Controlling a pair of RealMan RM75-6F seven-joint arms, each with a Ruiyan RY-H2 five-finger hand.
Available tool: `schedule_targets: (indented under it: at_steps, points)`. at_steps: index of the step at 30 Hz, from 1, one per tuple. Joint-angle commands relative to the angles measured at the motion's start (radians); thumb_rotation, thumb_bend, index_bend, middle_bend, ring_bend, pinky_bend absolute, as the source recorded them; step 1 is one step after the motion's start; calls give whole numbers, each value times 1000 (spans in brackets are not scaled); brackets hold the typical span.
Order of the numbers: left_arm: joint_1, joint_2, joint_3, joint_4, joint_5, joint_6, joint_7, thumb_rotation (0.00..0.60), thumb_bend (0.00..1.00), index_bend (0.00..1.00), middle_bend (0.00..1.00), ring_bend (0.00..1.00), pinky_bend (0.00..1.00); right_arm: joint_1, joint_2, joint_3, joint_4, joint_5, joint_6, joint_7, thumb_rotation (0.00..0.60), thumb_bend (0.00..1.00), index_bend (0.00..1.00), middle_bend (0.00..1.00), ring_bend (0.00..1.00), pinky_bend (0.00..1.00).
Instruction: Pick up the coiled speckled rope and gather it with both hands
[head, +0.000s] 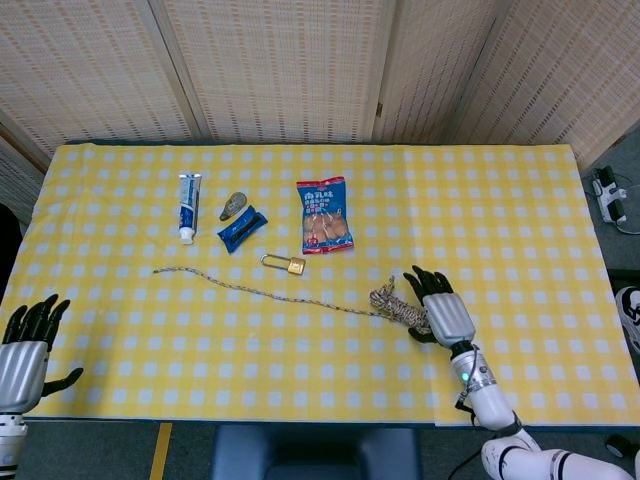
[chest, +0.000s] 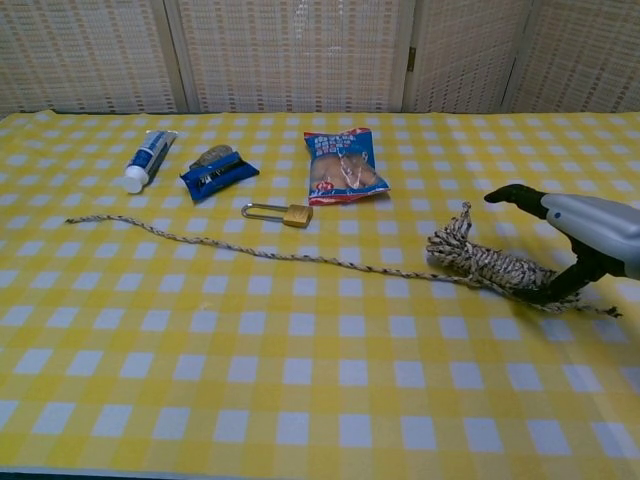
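Speckled rope (chest: 485, 264) lies on the yellow checked tablecloth (chest: 300, 380), its coil bunched at the right and a long loose tail trailing left past the brass padlock (chest: 283, 214); the right hand (head: 440, 312) arches over the coil's right end, thumb touching it, fingers apart and not clamped; the left hand (head: 24, 345) waits spread at the table's near-left edge; the likely risks are a shallow pinch catching only a few loops, so the coil unravels, or the dragged tail snagging the padlock.

no legible text, snack bag (head: 324, 215) print blurred
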Motion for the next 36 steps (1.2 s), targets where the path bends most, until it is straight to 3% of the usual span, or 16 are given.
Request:
schedule_targets:
  at_steps: [1, 7, 10, 14, 26, 36]
  points:
    - [-1, -3, 0, 2, -1, -3, 0, 600, 172, 93, 72, 98, 0, 16, 21, 22, 16, 40, -18, -20, 600, 265, 0, 0, 0, 0]
    - [-4, -7, 1, 5, -2, -9, 2, 600, 171, 101, 72, 98, 0, 42, 61, 45, 21, 105, -56, -44, 600, 265, 0, 0, 8, 0]
    - [-4, -7, 0, 5, -4, -9, 2, 600, 172, 104, 72, 98, 0, 51, 87, 35, -1, 107, -85, -33, 600, 265, 0, 4, 50, 0]
    - [-5, -8, 0, 5, -5, -11, 3, 600, 172, 104, 72, 97, 0, 68, 107, 9, -10, 94, -126, -30, 600, 265, 4, 83, 117, 6]
    - [-4, -10, 0, 14, -12, -14, -3, 600, 172, 109, 72, 97, 0, 91, 65, -16, 57, 35, -110, 24, 600, 265, 284, 281, 294, 131]
    - [-6, -15, 1, 21, -12, -20, -6, 600, 171, 110, 72, 97, 0, 103, 47, -27, 73, 37, -110, 19, 600, 280, 349, 331, 338, 177]
